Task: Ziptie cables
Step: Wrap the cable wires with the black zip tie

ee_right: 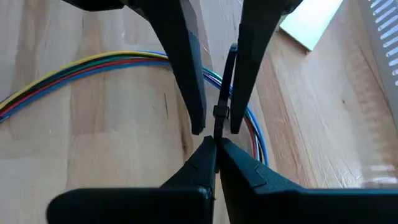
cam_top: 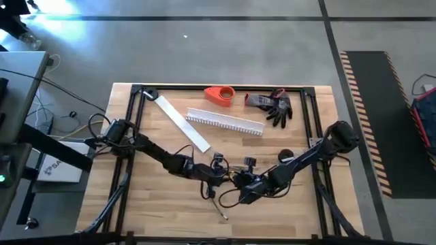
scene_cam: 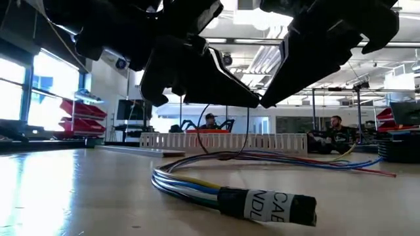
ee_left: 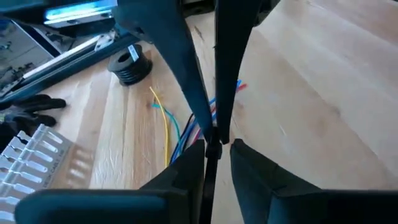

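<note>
High view shows your left claw (cam_top: 216,171) and right claw (cam_top: 240,178) meeting mid-table, only the right pinching a black ziptie (ee_right: 222,93). Cables (cam_top: 228,199) lie at 6 o'clock, right claw nearer.

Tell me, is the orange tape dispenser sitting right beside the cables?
No. In the high view the orange dispenser sits at the table's far edge, well apart from the cables, with the white channel between them.

Bright, even overhead light with window glare at the high view's upper left; both wrist views' near dark fingers (ee_left: 186,180) appear blurred.
</note>
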